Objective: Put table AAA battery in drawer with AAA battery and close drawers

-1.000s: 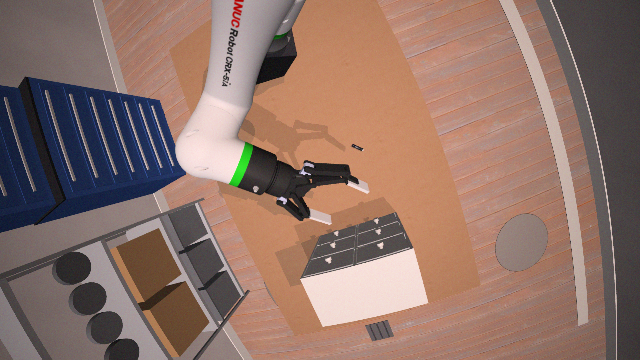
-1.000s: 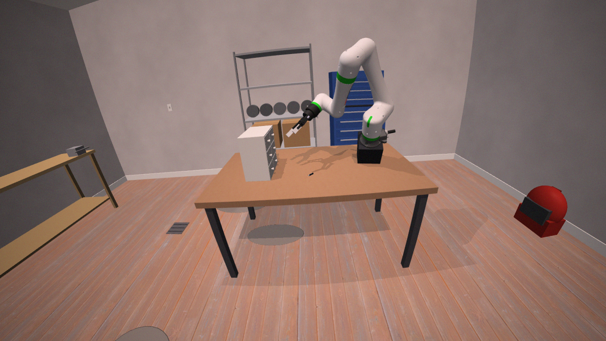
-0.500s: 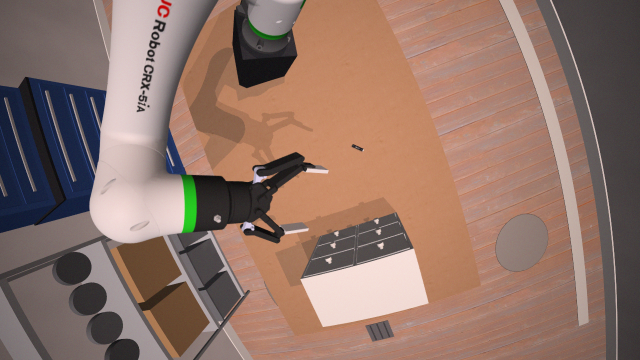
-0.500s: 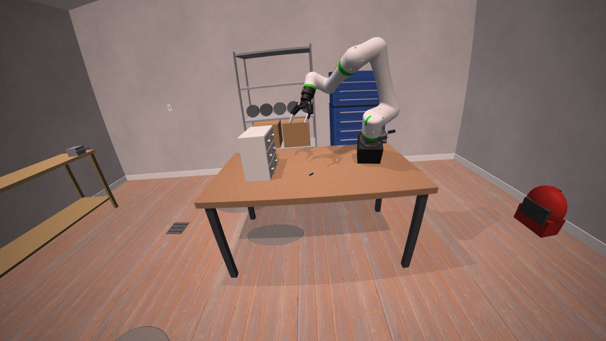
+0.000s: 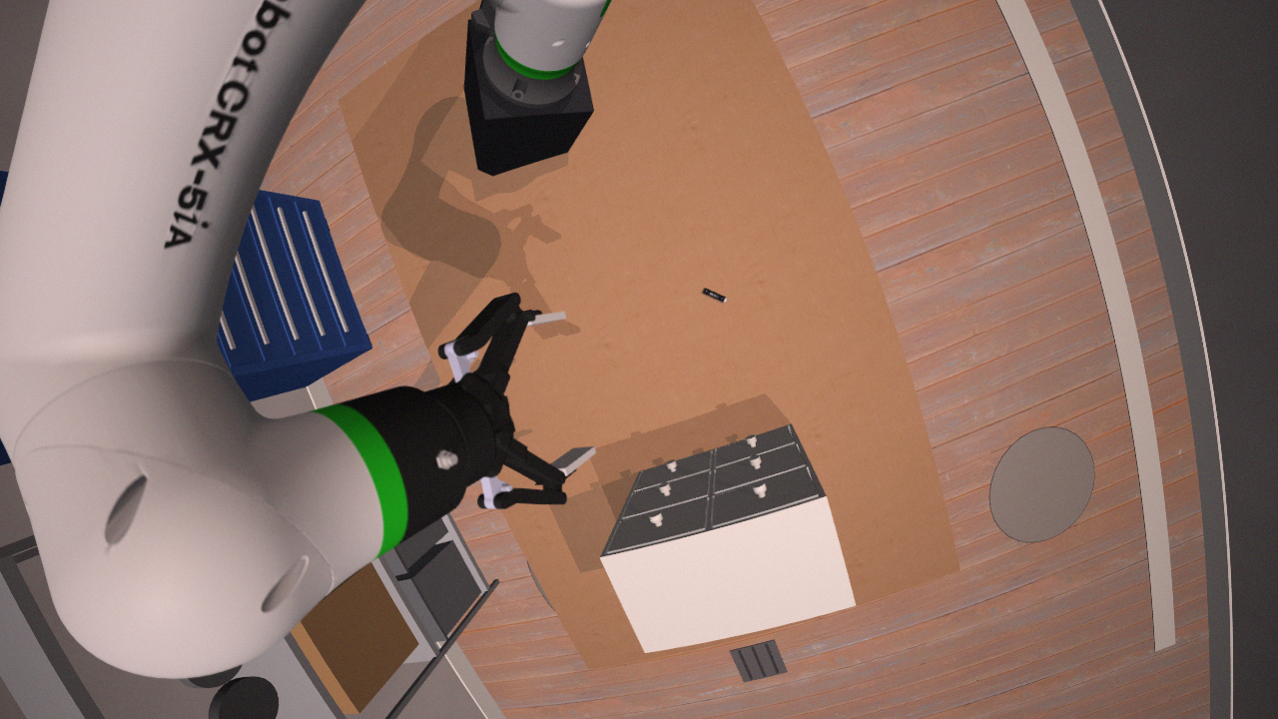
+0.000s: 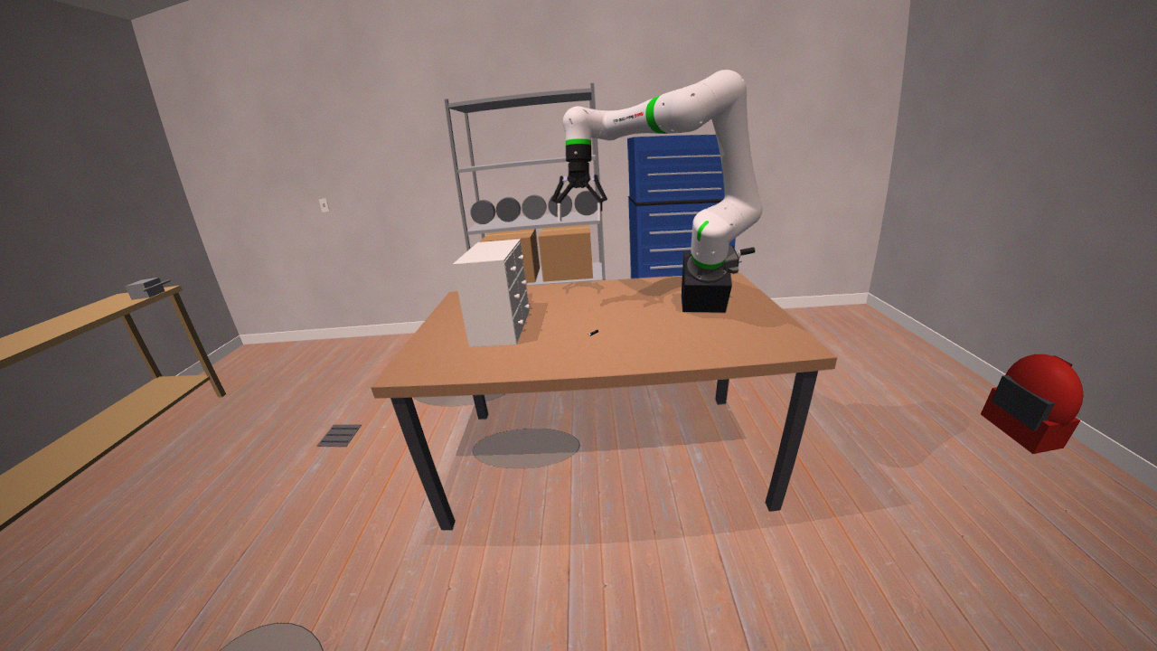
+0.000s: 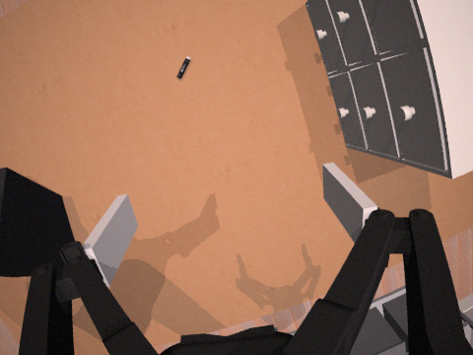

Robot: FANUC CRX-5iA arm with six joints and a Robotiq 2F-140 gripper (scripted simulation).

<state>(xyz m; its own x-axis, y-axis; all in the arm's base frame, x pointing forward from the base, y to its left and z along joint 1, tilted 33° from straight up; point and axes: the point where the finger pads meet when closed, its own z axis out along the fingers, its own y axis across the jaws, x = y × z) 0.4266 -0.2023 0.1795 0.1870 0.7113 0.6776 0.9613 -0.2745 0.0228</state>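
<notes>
I am holding my gripper [image 5: 564, 386] [image 6: 579, 206] [image 7: 227, 196] high over the table [image 5: 670, 179] [image 6: 687, 340] [image 7: 236, 123], and its two fingers are standing wide apart with nothing between them. In the wrist view, the black pedestal [image 5: 527, 138] [image 6: 706, 295] [image 7: 34, 227] is showing between eight and nine o'clock, cut off by the frame and partly covered by my finger. Below me, at eleven o'clock in that view, the AAA battery [image 5: 714, 295] [image 6: 594, 333] [image 7: 183, 68] is lying on the table, well apart from the chest; its printing is staying too small for me to read.

At two o'clock the white chest [image 5: 728, 572] [image 6: 489, 295] [image 7: 455, 74] is standing upright, a solid bulk beside the battery's part of the table. Its dark drawer fronts are looking pushed in, so they are hiding whatever is inside, and I cannot tell which drawer is keeping the other battery. The wrist frame is cutting off the chest's upper right.

Farther off, in the exterior view, the metal shelf unit [image 6: 456, 178] is standing toward eleven o'clock, its cardboard box [image 6: 566, 253] partly visible. Toward one o'clock, my arm [image 5: 179, 536] [image 6: 740, 154] is hiding part of the blue tool cabinet [image 5: 295, 295] [image 6: 675, 170].

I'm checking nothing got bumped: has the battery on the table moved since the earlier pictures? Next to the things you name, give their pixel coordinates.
No, the battery [image 5: 714, 295] [image 6: 594, 333] [image 7: 183, 68] keeps its place before the chest [image 5: 728, 572] [image 6: 488, 295] [image 7: 445, 74].
</notes>
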